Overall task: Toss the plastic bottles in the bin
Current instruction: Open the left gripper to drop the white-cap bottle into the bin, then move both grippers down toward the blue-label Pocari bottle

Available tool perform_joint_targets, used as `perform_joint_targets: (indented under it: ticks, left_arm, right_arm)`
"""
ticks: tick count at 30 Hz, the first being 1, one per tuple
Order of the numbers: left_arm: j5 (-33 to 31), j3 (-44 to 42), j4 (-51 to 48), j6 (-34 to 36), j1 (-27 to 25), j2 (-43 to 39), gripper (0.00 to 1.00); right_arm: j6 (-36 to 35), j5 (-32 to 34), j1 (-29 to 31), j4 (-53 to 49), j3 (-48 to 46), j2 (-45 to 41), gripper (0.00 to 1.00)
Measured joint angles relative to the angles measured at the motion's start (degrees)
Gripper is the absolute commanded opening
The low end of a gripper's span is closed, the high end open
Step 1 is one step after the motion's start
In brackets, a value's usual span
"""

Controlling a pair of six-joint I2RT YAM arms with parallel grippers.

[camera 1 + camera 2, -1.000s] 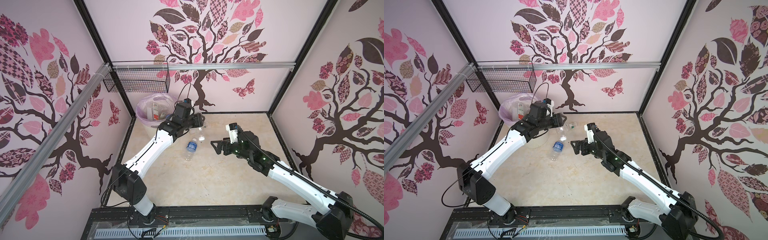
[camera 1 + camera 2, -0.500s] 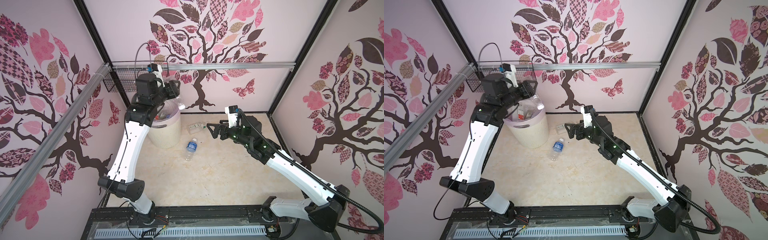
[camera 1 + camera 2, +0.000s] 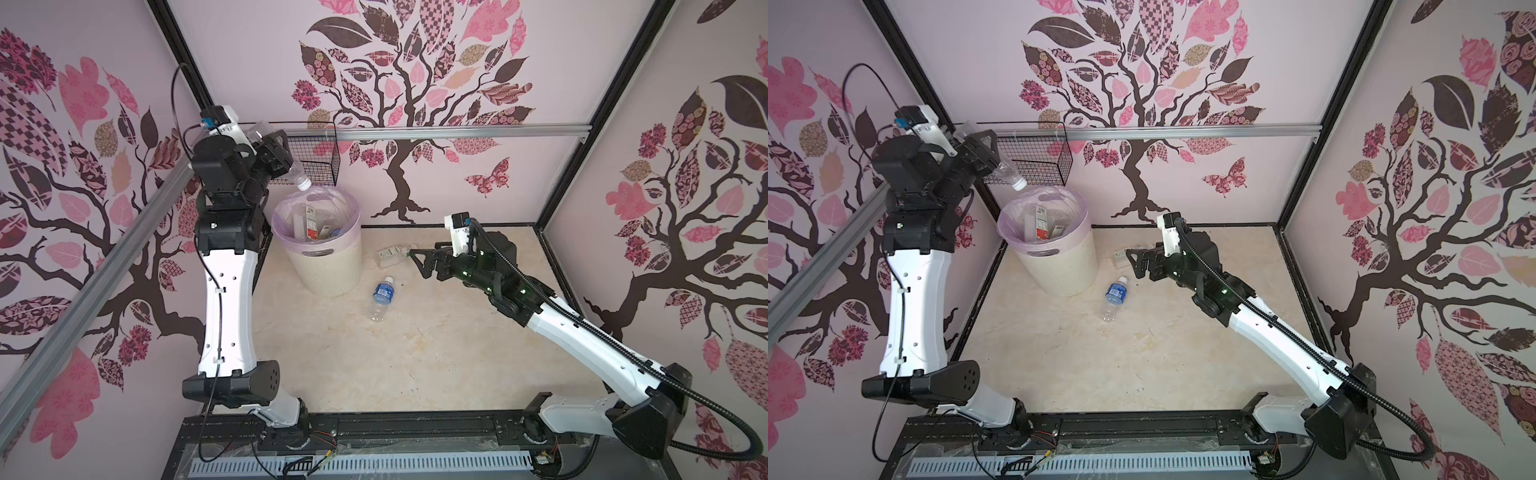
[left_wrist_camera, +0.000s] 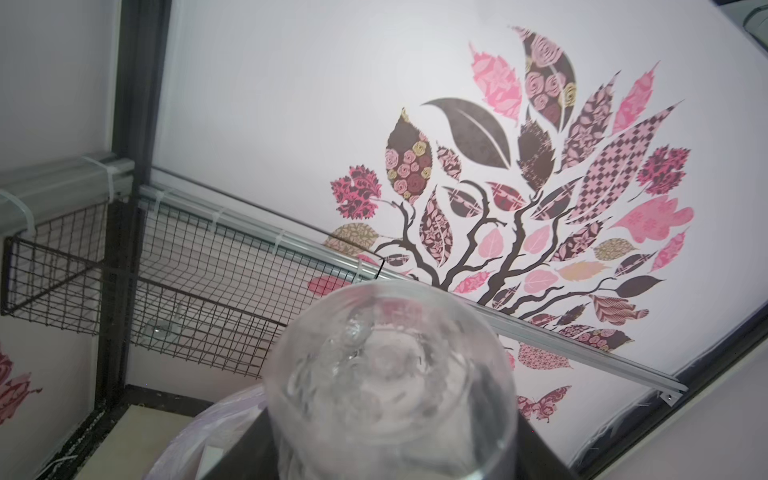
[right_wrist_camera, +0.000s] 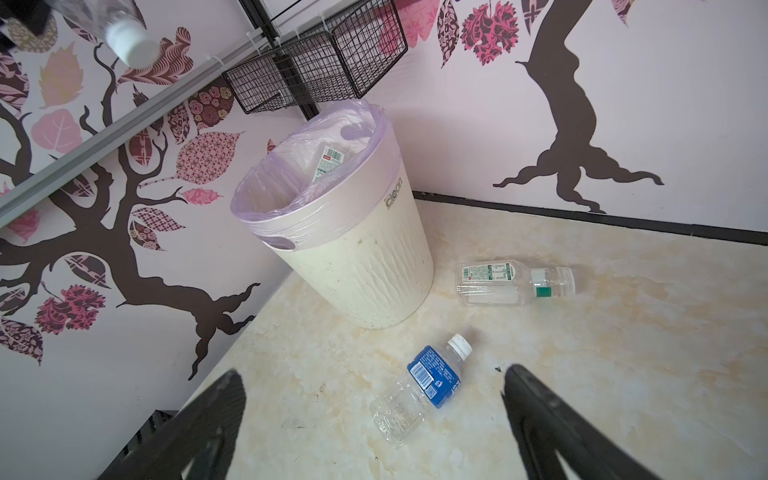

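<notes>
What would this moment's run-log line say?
left jaws: shut on clear bottle, high beside bin | right jaws: open, empty | table: blue-label bottle, white-label bottle lying

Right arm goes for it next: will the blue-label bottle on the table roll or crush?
The blue-label bottle looks empty, so probably light. Lying on its round side on the smooth table, it may roll if nudged. Its thin clear walls likely dent when squeezed.
</notes>
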Motion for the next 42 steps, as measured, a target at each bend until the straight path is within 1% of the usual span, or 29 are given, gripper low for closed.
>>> perform_joint_targets:
  ticks: [1, 2, 4, 7, 10, 12, 17, 21, 27, 31, 37, 42]
  left_arm:
    - [0.6, -2.3, 0.3, -0.6, 0.0, 1.0, 0.86]
    - [1.2, -4.3, 0.3, -1.3, 0.0, 2.3, 0.98]
    - [2.3, -9.2, 0.2, -2.4, -0.2, 4.3, 0.98]
    - [2.7, -16.8, -1.5, -3.2, -0.8, 5.0, 0.98]
    - [2.6, -18.2, -2.7, -2.9, -2.7, 4.2, 0.98]
    - [2.4, -18.2, -2.6, -2.4, -4.7, 1.8, 0.98]
    - [2.4, -18.4, -1.4, -1.2, -10.4, -7.1, 0.98]
    - [1.4, -21.2, 0.2, -1.1, -14.4, -13.0, 0.98]
    - [0.5, -29.6, 0.5, -1.4, -22.8, -16.2, 0.98]
    - [-0.1, -38.2, 0.2, -2.1, -26.9, -17.9, 0.98]
    - [0.1, -52.2, -0.8, -6.1, -27.3, -24.5, 0.98]
    - [2.3, -58.0, -1.0, -8.8, -27.3, -28.3, 0.98]
  right_arm:
    - [0.0, -0.2, 0.0, 0.3, -0.2, 0.0, 1.00]
    - [0.1, -0.3, 0.0, 0.3, -0.3, 0.0, 0.99]
    - [0.2, -0.6, 0.0, 0.5, -0.6, 0.0, 1.00]
    - [0.2, -0.7, 0.0, 0.7, -1.9, 0.0, 1.00]
    - [0.3, -0.7, 0.0, 0.5, -3.1, 0.0, 1.00]
    - [0.7, -0.8, 0.0, 0.5, -3.5, 0.0, 1.00]
    - [2.0, -1.1, 0.0, 1.1, -4.7, 0.0, 0.99]
    - [3.1, -0.6, 0.0, 1.1, -6.3, 0.0, 1.00]
    - [5.3, 1.8, 0.0, 0.1, -9.6, 0.0, 1.00]
    - [7.6, 3.3, 0.0, 0.2, -12.3, 0.0, 0.99]
    - [12.9, 5.6, 0.5, 2.2, -16.8, 1.7, 0.99]
    - [16.1, 10.1, 4.4, 3.3, -17.4, 8.1, 0.99]
